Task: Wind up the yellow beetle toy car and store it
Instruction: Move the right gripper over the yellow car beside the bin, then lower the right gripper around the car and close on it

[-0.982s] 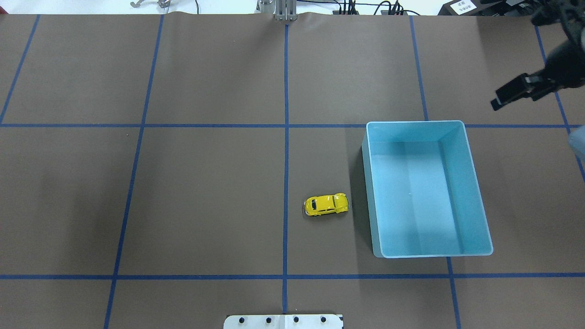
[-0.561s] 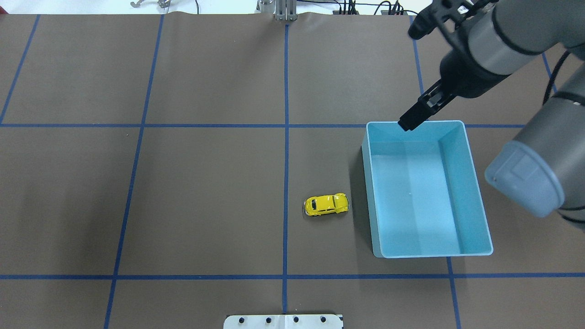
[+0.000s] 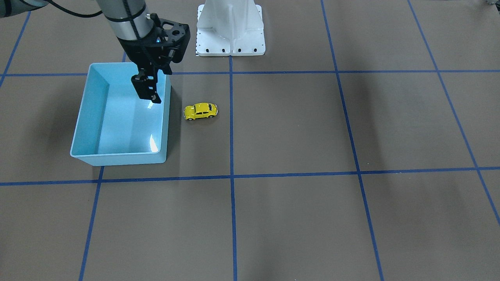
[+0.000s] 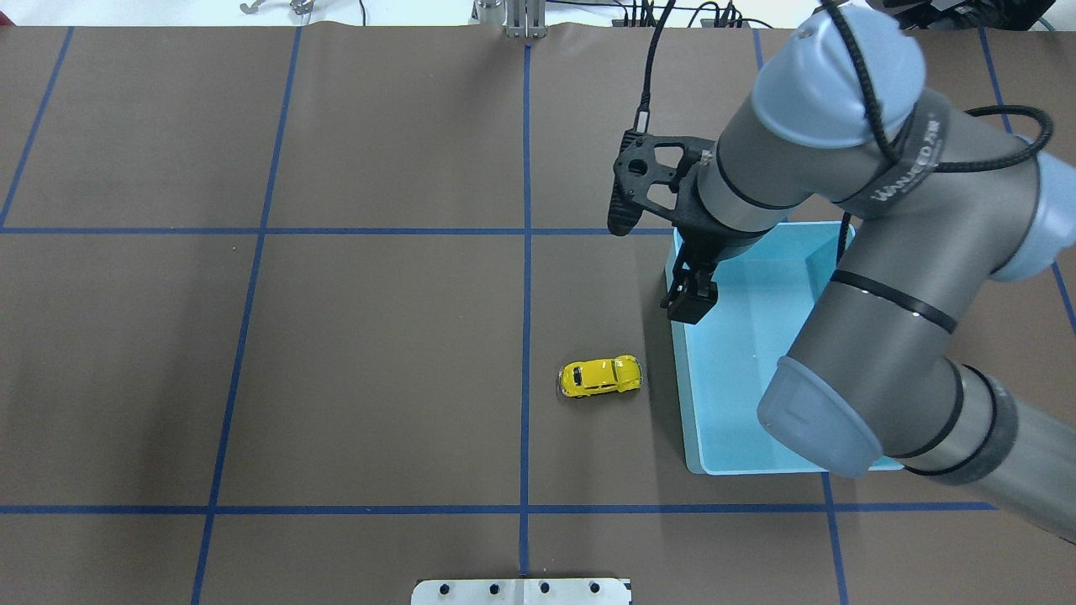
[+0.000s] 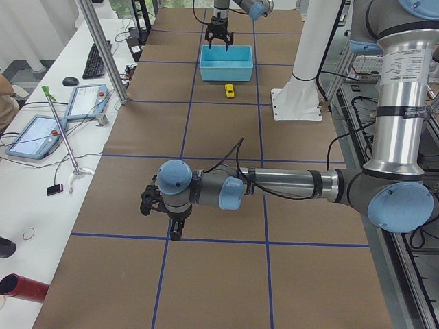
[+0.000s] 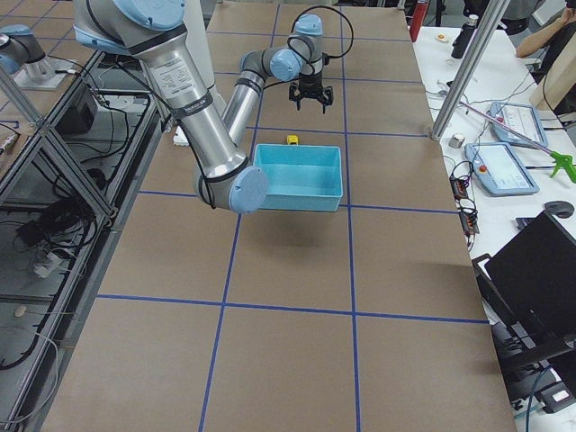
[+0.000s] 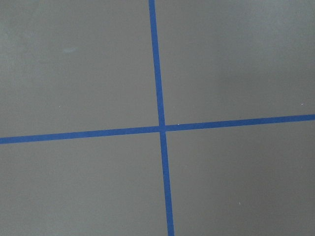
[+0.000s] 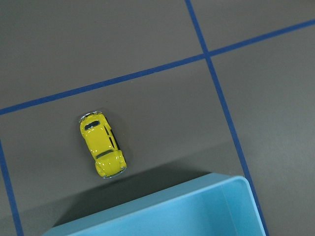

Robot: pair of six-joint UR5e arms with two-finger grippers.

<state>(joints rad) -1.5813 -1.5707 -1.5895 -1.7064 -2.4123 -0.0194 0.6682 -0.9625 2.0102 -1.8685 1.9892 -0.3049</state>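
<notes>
The yellow beetle toy car (image 4: 600, 376) stands on its wheels on the brown table, just left of the light blue bin (image 4: 683, 370). It also shows in the front view (image 3: 200, 111) and the right wrist view (image 8: 102, 145). My right gripper (image 4: 689, 304) hangs high over the bin's far-left rim, pointing down, open and empty, up and to the right of the car. In the front view the right gripper (image 3: 152, 95) is over the bin's wall (image 3: 117, 159). My left gripper (image 5: 171, 229) shows only in the exterior left view, far from the car; it is empty, but I cannot tell whether it is open or closed.
Blue tape lines (image 4: 526, 252) divide the brown table cover into squares. The robot's white base plate (image 3: 230, 27) stands in front of the car. The left wrist view shows only bare table with a tape crossing (image 7: 162, 129). The bin holds nothing.
My right arm has swung in from the far right corner to above the bin's left rim, nearer the car. The car and bin have not moved.
</notes>
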